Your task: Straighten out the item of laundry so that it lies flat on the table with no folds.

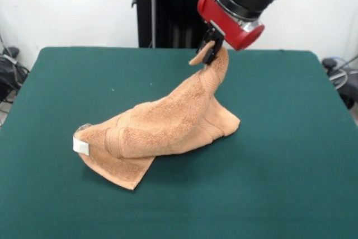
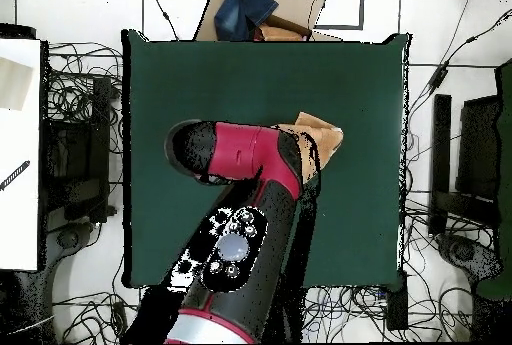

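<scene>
The robot's jaws (image 1: pixel 210 50) are pinched tight on one corner of the towel (image 1: pixel 162 130) and hold that corner up in the air. From the jaws the towel runs down in a long slope, and its low end rests on the green counter (image 1: pixel 291 155), well below the jaws and off to one side. That low end is not flat. It is bunched and folded over itself, with one flap tucked under, and a little white tag (image 1: pixel 81 145) sticks out at the end farthest from the jaws. One woven band shows near that end too. In the overhead view the red and black arm (image 2: pixel 245 221) covers most of the towel, so only a small tan piece peeks out past the arm. I think the robot is in the lifting and pulling step, trying to stretch the towel out. The job looks only partly done, since there are folds in the part on the counter. Next, the jaws likely need to pull the held corner away from the tag end, low and slow, so the folds slide open. Then the jaws can lower the corner to the counter and let go. If the pull is too fast, the whole towel may just slide along and stay folded.
</scene>
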`<action>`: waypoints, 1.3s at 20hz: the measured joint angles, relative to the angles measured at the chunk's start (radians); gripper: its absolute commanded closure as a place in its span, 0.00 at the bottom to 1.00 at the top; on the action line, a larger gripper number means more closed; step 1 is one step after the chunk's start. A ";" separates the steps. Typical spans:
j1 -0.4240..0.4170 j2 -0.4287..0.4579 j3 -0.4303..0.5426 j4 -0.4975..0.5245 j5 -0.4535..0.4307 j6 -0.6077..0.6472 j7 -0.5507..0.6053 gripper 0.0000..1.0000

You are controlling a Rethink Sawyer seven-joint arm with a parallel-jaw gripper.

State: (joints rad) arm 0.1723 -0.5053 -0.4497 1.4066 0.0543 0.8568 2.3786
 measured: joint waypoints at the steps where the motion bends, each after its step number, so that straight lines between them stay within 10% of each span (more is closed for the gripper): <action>1: 0.000 0.002 -0.002 0.000 0.002 0.000 0.000 1.00; 20: -0.001 0.011 -0.002 0.000 0.025 -0.080 0.000 1.00; 21: -0.006 0.011 -0.002 0.000 0.025 -0.117 0.000 0.00; 26: -0.012 0.011 -0.002 0.000 0.026 -0.145 0.000 0.00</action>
State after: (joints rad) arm 0.1598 -0.4941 -0.4520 1.4066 0.0806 0.7121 2.3786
